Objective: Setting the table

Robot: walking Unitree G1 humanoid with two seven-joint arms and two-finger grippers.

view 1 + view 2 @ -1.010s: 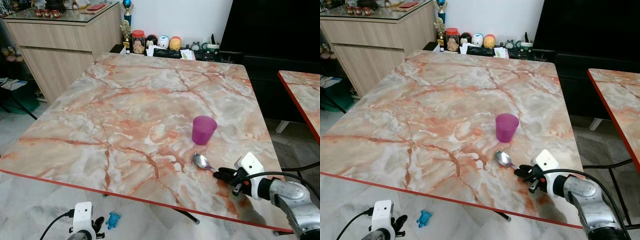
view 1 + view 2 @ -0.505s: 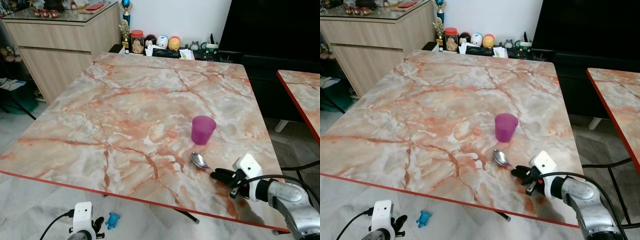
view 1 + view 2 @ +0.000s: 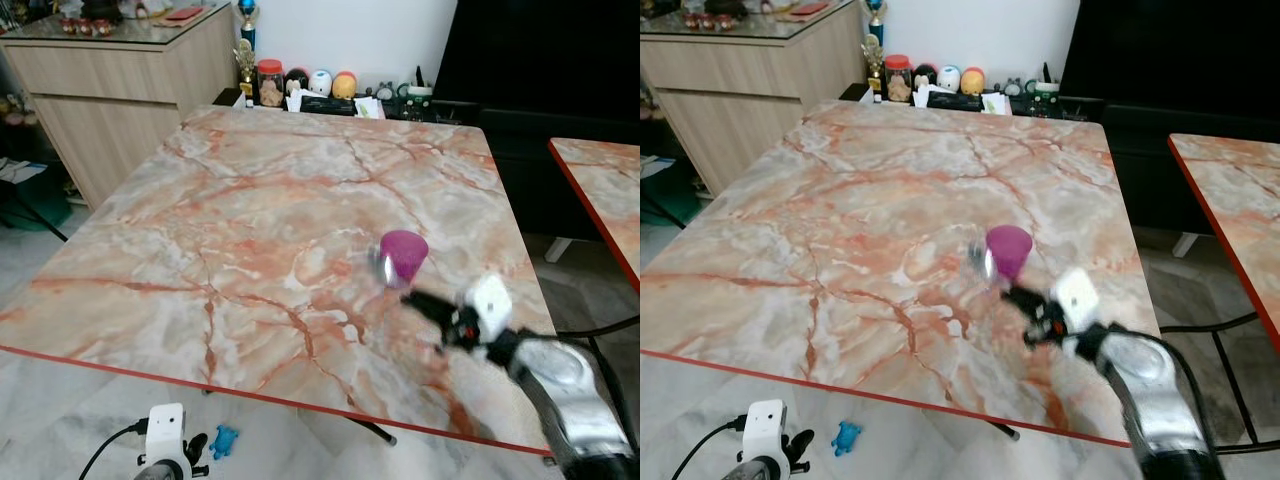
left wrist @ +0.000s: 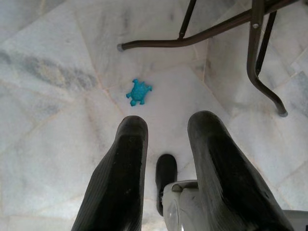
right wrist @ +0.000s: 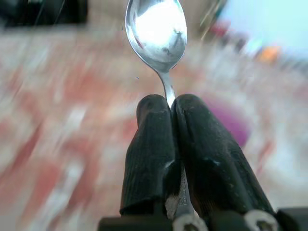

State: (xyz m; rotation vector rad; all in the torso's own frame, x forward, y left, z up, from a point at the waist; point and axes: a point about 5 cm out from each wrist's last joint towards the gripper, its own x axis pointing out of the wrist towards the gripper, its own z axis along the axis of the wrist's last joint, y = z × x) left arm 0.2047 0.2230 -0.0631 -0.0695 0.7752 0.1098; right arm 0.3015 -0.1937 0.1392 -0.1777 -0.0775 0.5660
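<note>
A purple cup (image 3: 405,254) stands upright on the marble table (image 3: 250,240), right of centre. My right gripper (image 3: 418,300) is raised just in front of the cup, shut on the handle of a metal spoon (image 5: 156,26). The spoon's bowl (image 3: 383,263) points up and forward beside the cup's left side, blurred by motion. In the right wrist view the fingers (image 5: 154,149) pinch the thin handle. My left gripper (image 4: 166,125) hangs below the table's edge over the floor, open and holding nothing.
A wooden sideboard (image 3: 120,80) stands at the back left. Jars and small figures (image 3: 320,85) line the far side beyond the table. A second marble table (image 3: 600,190) is at the right. A blue toy turtle (image 3: 226,440) and table legs (image 4: 250,43) are on the floor.
My right gripper has lifted the spoon off the table and swung it up and forward to the cup's left side. The left arm has not moved.
</note>
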